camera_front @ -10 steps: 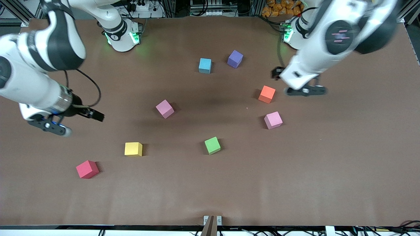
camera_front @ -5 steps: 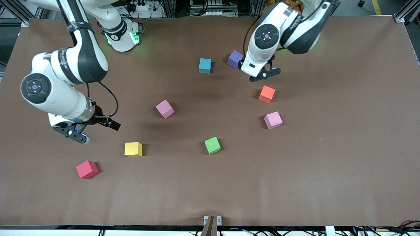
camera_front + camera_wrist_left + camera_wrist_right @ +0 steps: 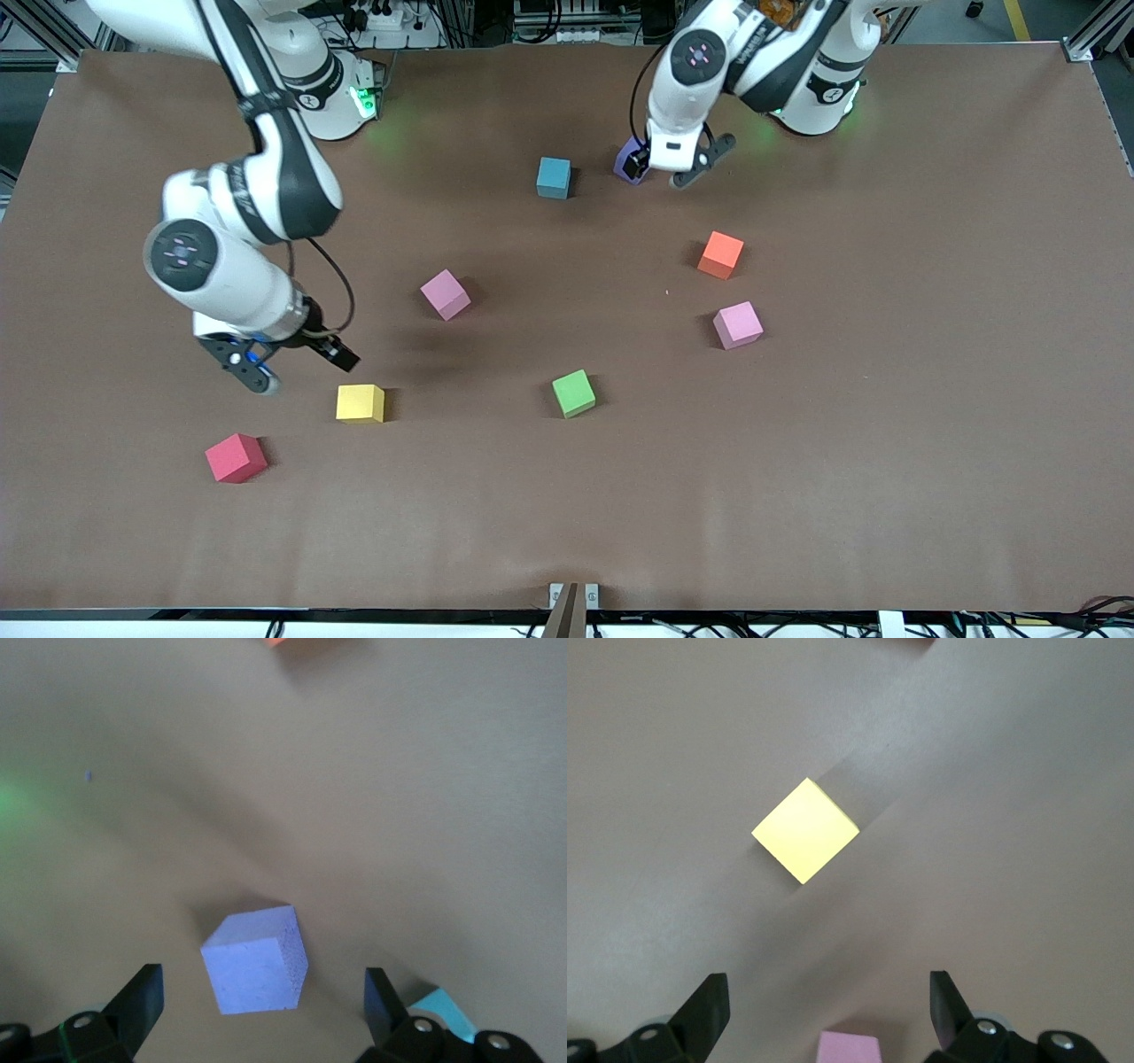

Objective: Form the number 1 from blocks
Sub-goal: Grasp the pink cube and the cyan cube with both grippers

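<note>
- The left gripper (image 3: 660, 168) hung over the purple block (image 3: 257, 959), at the end of the table near the robot bases. Its jaws stood wide open and held nothing.
- In the left wrist view the purple block lay between the two fingertips (image 3: 140, 995), apart from both. Its faces sat turned at an angle to the line of the jaws, so a small wrist rotation would probably be needed before a square grasp.
- The light blue block (image 3: 554, 177) sat beside the purple one, toward the right arm's end of the table.
- The right gripper (image 3: 297, 363) hung just beside the yellow block (image 3: 361, 403), open and empty. In the right wrist view that block (image 3: 805, 830) lay ahead of the fingers, not between them, corner-on to the jaws.
- The two pink blocks (image 3: 445, 294) (image 3: 738, 324) lay well apart on the table (image 3: 930, 443), nearer mid-table.
- Judgement: no block was placed yet. Each arm was nearest its own target, the left arm being the better aligned.
</note>
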Motion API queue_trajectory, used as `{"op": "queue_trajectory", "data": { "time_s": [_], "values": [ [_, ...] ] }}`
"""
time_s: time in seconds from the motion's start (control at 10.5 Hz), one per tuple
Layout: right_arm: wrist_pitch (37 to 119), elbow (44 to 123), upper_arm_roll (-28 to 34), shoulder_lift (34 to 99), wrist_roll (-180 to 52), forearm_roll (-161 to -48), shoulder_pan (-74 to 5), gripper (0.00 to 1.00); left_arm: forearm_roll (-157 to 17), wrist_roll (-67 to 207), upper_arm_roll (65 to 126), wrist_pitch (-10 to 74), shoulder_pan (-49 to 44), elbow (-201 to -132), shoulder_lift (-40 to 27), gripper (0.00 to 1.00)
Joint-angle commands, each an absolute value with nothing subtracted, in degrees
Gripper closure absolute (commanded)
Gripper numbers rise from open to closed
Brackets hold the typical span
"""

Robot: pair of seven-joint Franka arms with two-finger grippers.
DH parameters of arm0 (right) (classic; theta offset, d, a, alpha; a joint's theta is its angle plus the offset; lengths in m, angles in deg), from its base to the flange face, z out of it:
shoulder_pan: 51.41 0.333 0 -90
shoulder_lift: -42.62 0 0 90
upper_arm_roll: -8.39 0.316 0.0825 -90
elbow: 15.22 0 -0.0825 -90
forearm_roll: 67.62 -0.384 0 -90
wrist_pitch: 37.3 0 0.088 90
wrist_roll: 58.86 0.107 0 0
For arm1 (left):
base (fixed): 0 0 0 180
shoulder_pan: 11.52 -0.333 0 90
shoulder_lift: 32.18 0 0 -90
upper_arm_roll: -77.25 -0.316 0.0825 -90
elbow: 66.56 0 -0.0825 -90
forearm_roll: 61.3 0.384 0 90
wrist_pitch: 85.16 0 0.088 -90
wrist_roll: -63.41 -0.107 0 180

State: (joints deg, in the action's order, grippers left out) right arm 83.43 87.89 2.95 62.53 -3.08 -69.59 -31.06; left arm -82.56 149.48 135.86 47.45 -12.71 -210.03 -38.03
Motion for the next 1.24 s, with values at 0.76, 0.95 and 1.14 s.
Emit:
{"op": "queue_trajectory", "data": {
  "time_s": [0.76, 0.95, 1.14],
  "values": [
    [87.85, 98.75, 5.22, 66.18, -5.05, -79.66, -25.58, 0.0, -57.15, 154.2, 147.83, 53.18, -12.76, -197.1, -22.39, 0.0],
    [89.52, 102.36, 5.31, 65.21, -9.63, -84.57, -24.61, 0.0, -43.62, 154.64, 144.43, 52.74, -7.43, -192.88, -10.79, 0.0],
    [89.96, 103.25, 5.31, 65.21, -10.08, -85.64, -23.38, 0.0, -35.14, 155.08, 129.54, 48.81, 9.47, -185.35, -2.69, 0.0]
  ]
}}
